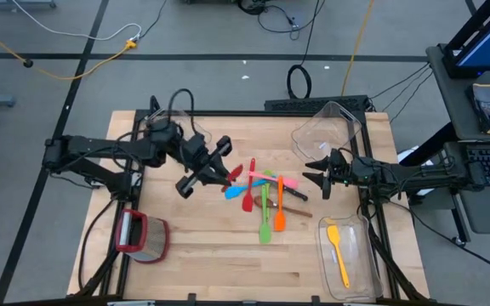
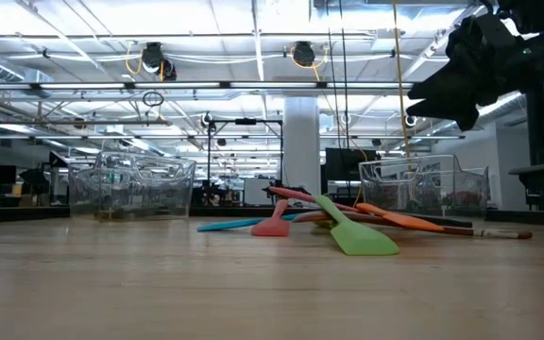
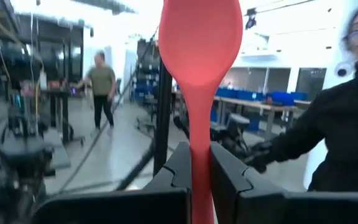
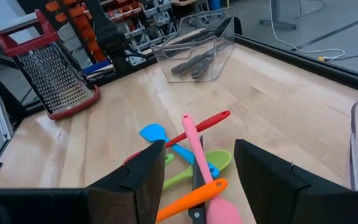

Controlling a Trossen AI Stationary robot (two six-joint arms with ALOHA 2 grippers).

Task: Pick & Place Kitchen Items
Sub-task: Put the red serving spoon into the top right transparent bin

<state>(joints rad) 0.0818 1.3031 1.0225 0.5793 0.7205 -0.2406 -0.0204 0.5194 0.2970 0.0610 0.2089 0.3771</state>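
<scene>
Overhead, the left hand [image 1: 222, 172] pinches a red spoon [image 1: 230, 173] above the counter [image 1: 202, 246], left of the utensil pile [image 1: 264, 197]. Level, the pile and the right hand show. Left wrist: thin handle between pressed fingers [image 3: 178, 169]; it could swivel or slip. Right wrist: the right hand [image 4: 199, 177] hangs half open beside the pile, holding still.

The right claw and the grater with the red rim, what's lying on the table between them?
In the high view, the pile of colored utensils lies between the right claw and the grater; the right wrist view shows it too.
</scene>
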